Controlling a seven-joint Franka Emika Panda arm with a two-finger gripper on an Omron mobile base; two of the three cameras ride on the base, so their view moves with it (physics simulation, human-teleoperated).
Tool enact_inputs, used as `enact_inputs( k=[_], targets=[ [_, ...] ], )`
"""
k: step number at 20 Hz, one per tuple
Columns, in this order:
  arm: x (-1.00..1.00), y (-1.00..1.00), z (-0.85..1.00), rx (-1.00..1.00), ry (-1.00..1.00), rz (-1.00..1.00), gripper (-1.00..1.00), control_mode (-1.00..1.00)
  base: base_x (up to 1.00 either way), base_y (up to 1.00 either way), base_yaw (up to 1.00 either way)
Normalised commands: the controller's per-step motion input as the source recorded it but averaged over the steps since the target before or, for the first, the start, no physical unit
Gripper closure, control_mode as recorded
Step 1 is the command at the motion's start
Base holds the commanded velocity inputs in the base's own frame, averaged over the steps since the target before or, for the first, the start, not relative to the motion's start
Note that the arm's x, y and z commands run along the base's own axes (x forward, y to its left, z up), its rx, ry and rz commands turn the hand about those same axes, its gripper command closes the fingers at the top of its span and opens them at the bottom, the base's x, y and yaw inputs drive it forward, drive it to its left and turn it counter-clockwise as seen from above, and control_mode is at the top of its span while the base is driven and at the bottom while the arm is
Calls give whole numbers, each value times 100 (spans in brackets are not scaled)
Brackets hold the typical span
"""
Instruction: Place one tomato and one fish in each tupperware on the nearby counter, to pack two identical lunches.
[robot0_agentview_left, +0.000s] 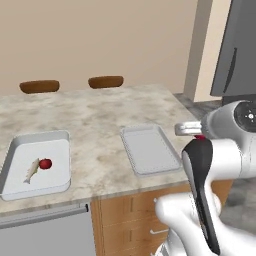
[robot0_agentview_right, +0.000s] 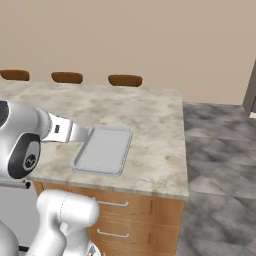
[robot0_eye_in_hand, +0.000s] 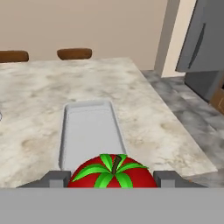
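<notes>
In the hand view, a red tomato (robot0_eye_in_hand: 113, 173) with a green stem sits between my gripper's (robot0_eye_in_hand: 113, 180) two fingertips, so the gripper is shut on it. It hovers at the near end of an empty grey tupperware (robot0_eye_in_hand: 89, 131) on the counter (robot0_eye_in_hand: 39, 96). From the left base view, the gripper (robot0_agentview_left: 194, 131) is at that tupperware's (robot0_agentview_left: 150, 150) right edge. The other tupperware (robot0_agentview_left: 52, 145), to the left, holds a fish (robot0_agentview_left: 32, 170) and a second tomato (robot0_agentview_left: 45, 163). The right base view shows the gripper (robot0_agentview_right: 80, 134) at the left rim of the empty tupperware (robot0_agentview_right: 102, 149).
Brown stool tops (robot0_agentview_left: 39, 86) (robot0_agentview_left: 105, 81) line the counter's far side. A dark fridge (robot0_agentview_left: 235, 50) stands at the right. Wooden drawers (robot0_agentview_right: 130, 215) lie under the counter's near edge. Grey tiled floor (robot0_agentview_right: 220, 150) spreads to the right of the island.
</notes>
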Motion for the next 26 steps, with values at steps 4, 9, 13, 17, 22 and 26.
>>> enact_inputs(
  k=[4, 9, 13, 17, 22, 26],
  targets=[
    [0, 10, -66, 12, 19, 0, 100, -100, 0, 0, 0],
    [3, 0, -36, 2, 22, 0, 100, -100, 0, 0, 0],
    [41, 0, -25, 0, 10, 0, 100, -100, 0, 0, 0],
    [75, -8, -41, 0, 1, 0, 100, -100, 0, 0, 0],
    [67, -16, -66, 0, 0, 0, 100, -100, 0, 0, 0],
    [77, -1, -95, 1, 0, 2, 100, -100, 0, 0, 0]
  ],
)
